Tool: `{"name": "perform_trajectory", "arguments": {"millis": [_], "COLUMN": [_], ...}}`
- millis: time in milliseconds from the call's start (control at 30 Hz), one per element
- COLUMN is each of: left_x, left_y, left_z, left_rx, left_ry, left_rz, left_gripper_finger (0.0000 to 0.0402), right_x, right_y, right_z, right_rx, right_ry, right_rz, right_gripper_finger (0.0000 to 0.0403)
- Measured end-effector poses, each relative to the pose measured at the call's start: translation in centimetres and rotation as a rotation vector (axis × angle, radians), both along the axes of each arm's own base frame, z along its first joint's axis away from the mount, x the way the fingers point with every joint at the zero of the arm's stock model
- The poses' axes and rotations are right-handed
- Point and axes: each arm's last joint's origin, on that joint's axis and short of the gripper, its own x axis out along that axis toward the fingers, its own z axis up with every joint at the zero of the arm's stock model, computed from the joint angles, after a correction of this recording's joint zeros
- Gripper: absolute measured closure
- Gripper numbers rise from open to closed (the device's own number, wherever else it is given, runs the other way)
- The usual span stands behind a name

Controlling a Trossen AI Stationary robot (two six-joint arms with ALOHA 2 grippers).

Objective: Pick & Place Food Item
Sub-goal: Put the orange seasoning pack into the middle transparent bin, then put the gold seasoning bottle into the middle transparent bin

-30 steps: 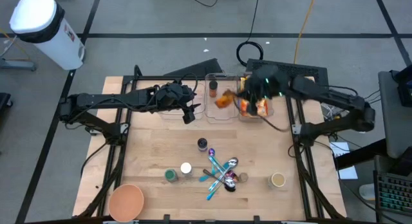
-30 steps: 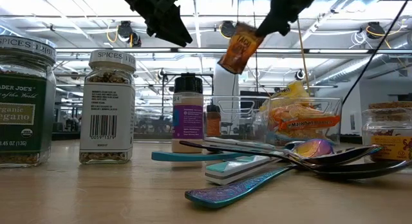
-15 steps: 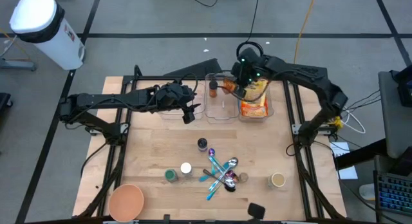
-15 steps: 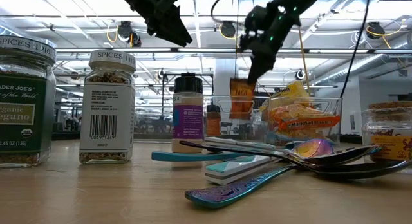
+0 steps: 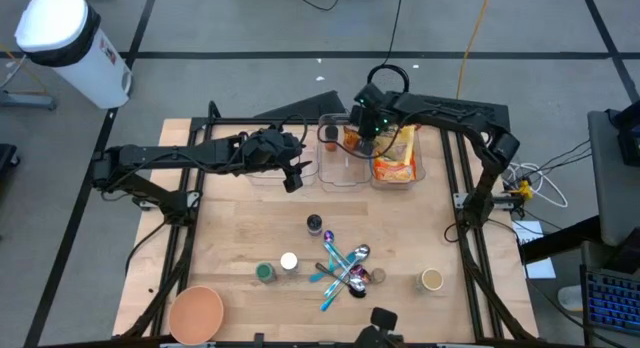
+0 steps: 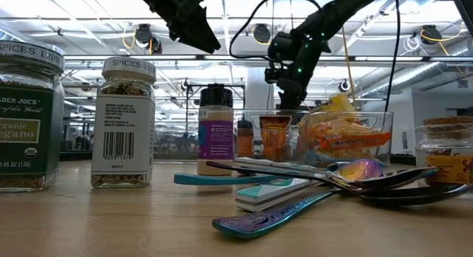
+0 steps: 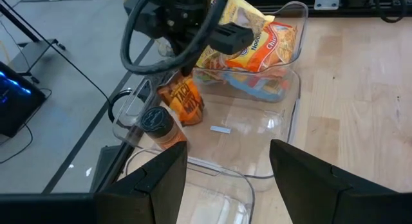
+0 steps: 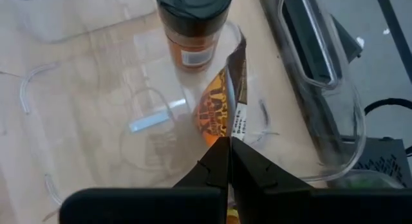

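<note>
An orange taco-seasoning packet (image 7: 183,98) stands inside the middle clear bin (image 7: 257,150) at the table's far edge, next to a black-capped spice bottle (image 7: 158,124). My right gripper (image 8: 228,153) is shut on the packet from above; it also shows in the high view (image 5: 362,126) and low view (image 6: 284,94). Yellow noodle packets (image 5: 397,153) fill the bin to the right. My left gripper (image 5: 297,176) hovers open over the table, above the left bin, holding nothing. My right gripper pinches the packet's top edge (image 8: 225,132) between its two shut fingertips, coming from above and slanting down. The packet hangs nearly upright below the fingers, inside the bin (image 6: 275,137). Whether its lower end rests on the bin floor, I cannot tell.
A third clear bin (image 5: 265,163) stands left of the middle one. Nearer the front lie crossed spoons (image 5: 345,268), several spice jars (image 5: 289,261) and an orange bowl (image 5: 195,310). Bare wood lies between the bins and the spoons.
My right gripper has gone toward the table's left and down, tipping more steeply downward and staying shut. The orange packet, first tilted and high above the bins, has been lowered into the middle bin and now hangs nearly upright.
</note>
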Motion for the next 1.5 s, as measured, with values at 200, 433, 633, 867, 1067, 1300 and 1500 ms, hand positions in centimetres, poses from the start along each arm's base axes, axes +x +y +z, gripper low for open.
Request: {"name": "perform_trajectory", "arguments": {"millis": [200,433,633,867,1067,1300,1500], "left_x": [0.0,0.0,0.0,0.0,0.0,0.0,0.0], "left_y": [0.0,0.0,0.0,0.0,0.0,0.0,0.0], "left_z": [0.0,0.0,0.0,0.0,0.0,0.0,0.1], "left_rx": [0.000,0.007,0.007,0.001,-0.001,-0.009,-0.011], "left_ry": [0.000,0.003,0.003,0.000,0.000,-0.007,-0.014], "left_rz": [0.000,-0.004,-0.004,0.000,0.000,0.005,0.007], "left_gripper_finger": [0.0172,0.0172,0.0172,0.0172,0.0172,0.0172,0.0172], "right_x": [-0.1,-0.7,-2.3,-3.8,-4.9,-4.6,-5.1], "right_y": [0.4,3.2,9.4,18.8,26.2,33.3,36.0], "right_z": [0.5,4.1,9.1,13.4,14.3,12.2,10.7], "right_rx": [-0.005,-0.053,-0.081,0.218,0.388,0.400,0.377], "right_ry": [-0.007,-0.066,-0.149,-0.398,-0.483,-0.769,-1.039], "right_rz": [0.012,0.076,0.213,0.512,0.778,1.080,1.141], "right_gripper_finger": [0.0376,0.0269,0.0199,0.0175,0.0180,0.0184,0.0181]}}
